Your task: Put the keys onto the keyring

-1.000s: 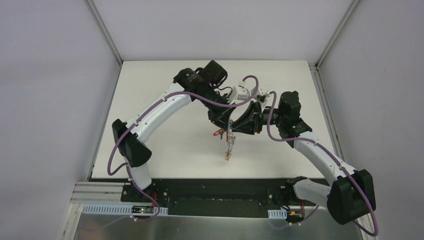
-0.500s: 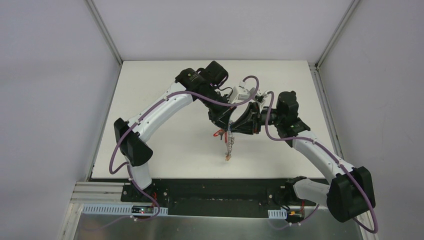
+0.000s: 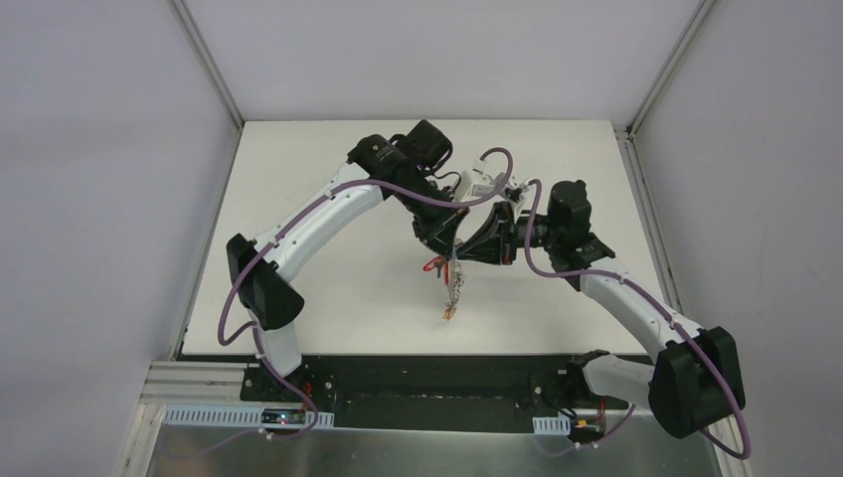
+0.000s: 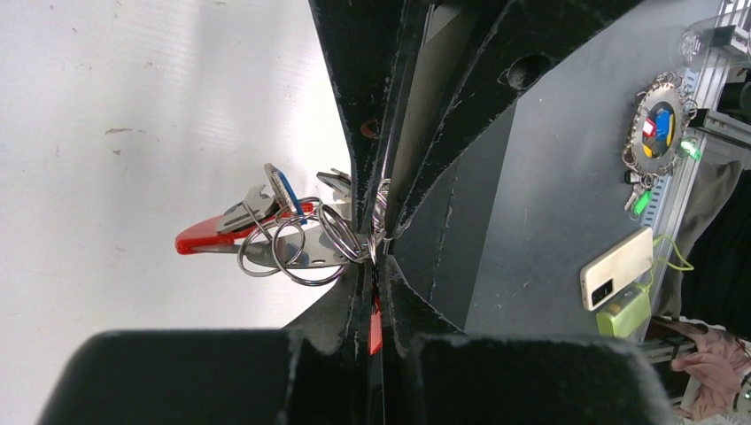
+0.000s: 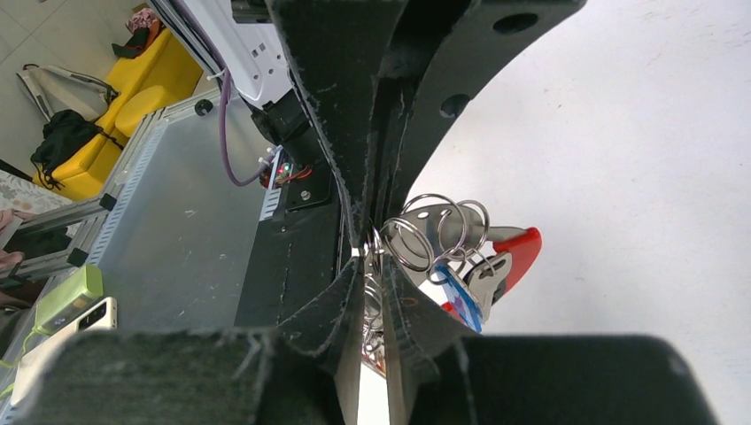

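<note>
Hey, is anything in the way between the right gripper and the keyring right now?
Nothing visible stands between them. The right gripper sits directly at the metal rings of the keyring, facing the left gripper, which is shut on the same bunch above the table.

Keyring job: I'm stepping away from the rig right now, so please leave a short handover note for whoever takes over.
Left gripper: shut on the keyring, pinching its metal rings.
Right gripper: jaws narrow around the same rings from the opposite side; firm grip unclear.
Where: the bunch is held up over the middle of the table, with its chain hanging down.
Done: at least one silver key hangs among the rings.
Left: whether every key is threaded cannot be told; check before releasing.
</note>
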Robot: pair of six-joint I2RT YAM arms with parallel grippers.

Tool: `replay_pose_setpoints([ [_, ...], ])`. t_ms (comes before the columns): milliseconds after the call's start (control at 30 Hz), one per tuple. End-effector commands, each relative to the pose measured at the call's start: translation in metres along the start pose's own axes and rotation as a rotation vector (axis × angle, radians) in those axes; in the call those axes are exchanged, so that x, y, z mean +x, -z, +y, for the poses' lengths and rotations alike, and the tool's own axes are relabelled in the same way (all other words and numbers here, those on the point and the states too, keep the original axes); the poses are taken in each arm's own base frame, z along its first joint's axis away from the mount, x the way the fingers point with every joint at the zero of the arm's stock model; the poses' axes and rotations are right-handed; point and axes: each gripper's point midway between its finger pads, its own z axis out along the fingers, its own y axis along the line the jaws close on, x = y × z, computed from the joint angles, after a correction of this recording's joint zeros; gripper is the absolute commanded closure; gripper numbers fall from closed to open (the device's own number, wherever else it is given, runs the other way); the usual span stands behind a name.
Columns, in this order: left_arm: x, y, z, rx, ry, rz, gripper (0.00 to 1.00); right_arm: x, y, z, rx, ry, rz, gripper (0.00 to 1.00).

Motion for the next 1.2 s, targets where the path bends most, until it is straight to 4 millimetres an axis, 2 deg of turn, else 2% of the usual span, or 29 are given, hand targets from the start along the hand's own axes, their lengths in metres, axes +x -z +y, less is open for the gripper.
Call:
replay_pose_setpoints([
  [0,-0.016,0.0,0.003,-0.009,0.009,-0.052,1.0,-0.014,-0.007,0.009,-0.048,0.064,-0.002,0.86],
  [67,-0.016,-0.001,0.006,-0.024,0.012,-0.052,1.0,-0.016,-0.008,0.002,-0.01,0.054,-0.01,0.89],
  [433,-0.014,-0.004,0.013,-0.051,0.017,-0.04,1.0,-0.017,-0.01,0.0,-0.014,0.025,-0.013,0.87],
  [767,-0.013,-0.003,0.009,-0.027,-0.002,-0.052,1.0,-0.017,-0.011,0.007,-0.06,0.007,-0.024,0.83],
  [1000,-0.017,0.001,0.004,0.0,-0.008,-0.092,1.0,-0.014,-0.01,0.002,-0.044,-0.01,-0.037,0.83],
  [1167,-0.017,0.003,0.004,0.005,0.0,-0.102,1.0,-0.013,-0.01,0.001,-0.042,-0.013,-0.036,0.91],
])
